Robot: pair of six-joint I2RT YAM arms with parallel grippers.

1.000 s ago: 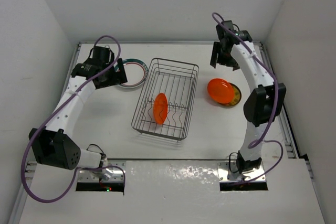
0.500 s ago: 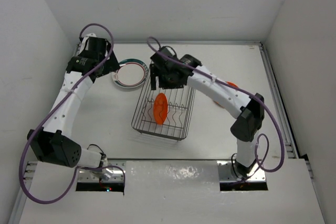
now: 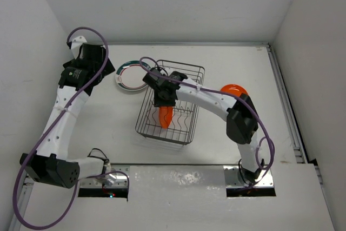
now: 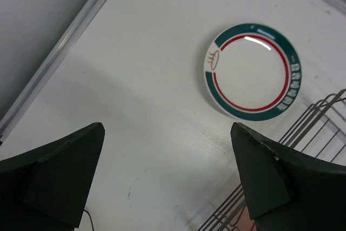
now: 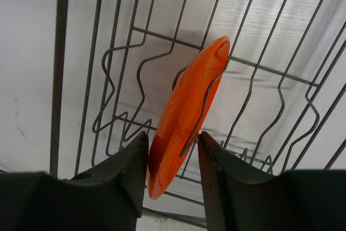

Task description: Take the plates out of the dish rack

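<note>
The dish rack point(image 3: 190, 70) stands mid-table and holds one orange plate point(image 3: 165, 116) upright between its tines. My right gripper point(image 3: 164, 101) reaches down into the rack. In the right wrist view its jaws point(image 5: 172, 136) are closing on both faces of the orange plate's point(image 5: 186, 117) near edge, with a wire tine beside the right finger. The plate still rests in the rack point(image 5: 59, 68). My left gripper point(image 3: 102, 71) hovers open and empty over the table left of the rack. A white plate with teal and red rims point(image 3: 130, 74) lies flat on the table, also shown in the left wrist view point(image 4: 252, 71).
Another orange plate point(image 3: 233, 88) lies on the table right of the rack, partly behind my right arm. The rack's corner point(image 4: 319, 117) shows at the lower right of the left wrist view. A raised rail runs along the table's left edge point(image 4: 59, 52).
My right gripper came from the far right, crossed over the rack and dropped onto the upright orange plate. My left arm drew back left and away from the rimmed plate.
</note>
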